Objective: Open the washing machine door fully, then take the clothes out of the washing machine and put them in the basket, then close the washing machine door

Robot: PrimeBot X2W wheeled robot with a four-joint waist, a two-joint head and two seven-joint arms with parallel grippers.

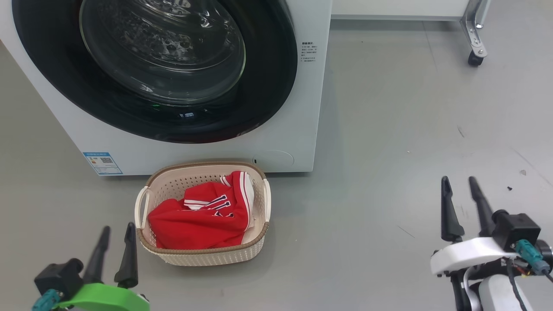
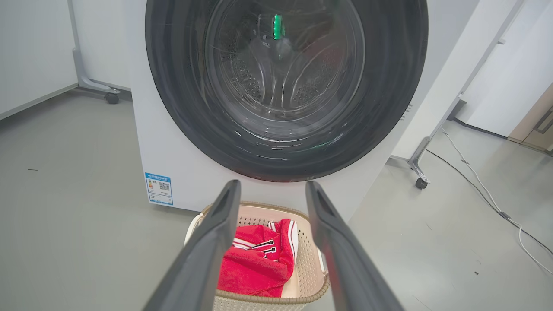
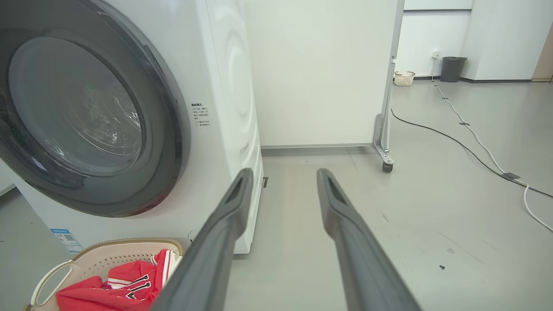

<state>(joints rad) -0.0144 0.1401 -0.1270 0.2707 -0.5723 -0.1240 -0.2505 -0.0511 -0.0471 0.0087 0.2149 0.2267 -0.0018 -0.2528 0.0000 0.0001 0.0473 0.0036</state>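
The white washing machine stands ahead with its round black-rimmed door lying flush against its front. In front of it on the floor sits the cream basket with the red clothes inside. My left gripper hovers open just left of the basket, holding nothing. My right gripper is open over bare floor far to the right. The left wrist view looks over the basket and clothes at the door. The right wrist view shows the door and the basket at its left.
A wheeled white partition stands behind the machine on the right. Cables run across the grey floor further right, and a dark bin stands by the far wall. Open floor lies to the right of the basket.
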